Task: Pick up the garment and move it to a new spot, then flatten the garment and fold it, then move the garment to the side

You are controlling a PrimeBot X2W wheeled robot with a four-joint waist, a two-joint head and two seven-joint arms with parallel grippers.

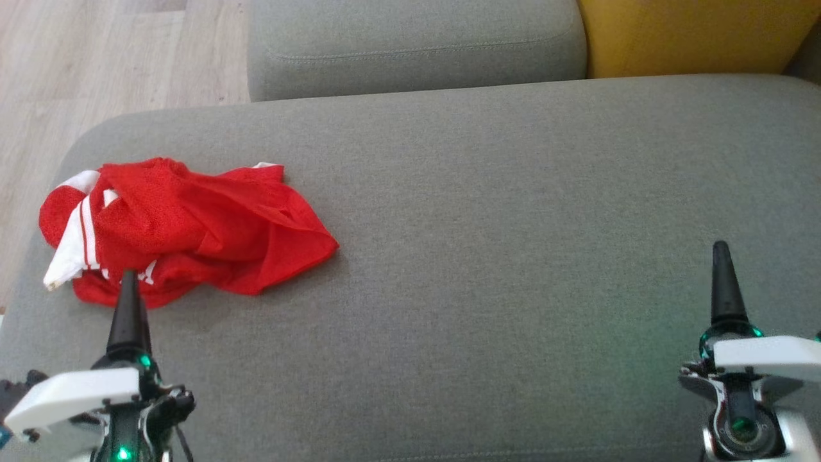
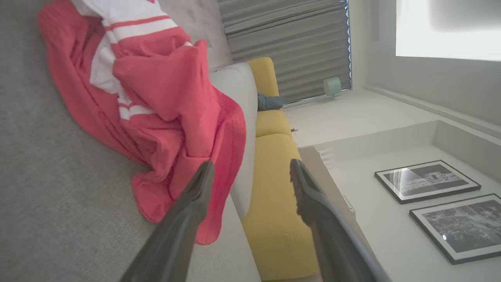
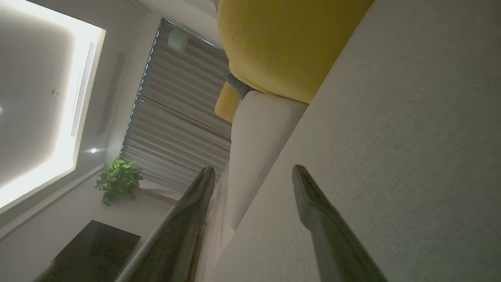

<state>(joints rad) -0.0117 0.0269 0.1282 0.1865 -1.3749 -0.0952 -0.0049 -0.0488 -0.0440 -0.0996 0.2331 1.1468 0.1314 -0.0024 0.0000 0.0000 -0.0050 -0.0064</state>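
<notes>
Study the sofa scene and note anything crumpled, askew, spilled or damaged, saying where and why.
The red and white garment lies crumpled in a heap near the left end of the grey seat, folds bunched and stripes twisted. Nothing looks spilled or torn. The left claw and right claw are open, empty.

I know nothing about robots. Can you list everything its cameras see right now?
garment: one, red with white stripes, crumpled on the seat's left part
sofa seat: one, grey, across the head view
back cushion: one, grey, behind the seat
yellow cushion: one, yellow, behind the seat, right
floor: one, pale wood, beyond the seat's left end
blinds: one set, grey, far wall
framed pictures: two, black frames, white wall
plant: one, green, beside the blinds
left hand: one, dark fingers, open, at the garment's near edge
right hand: one, dark fingers, open, over the seat's right part
</notes>
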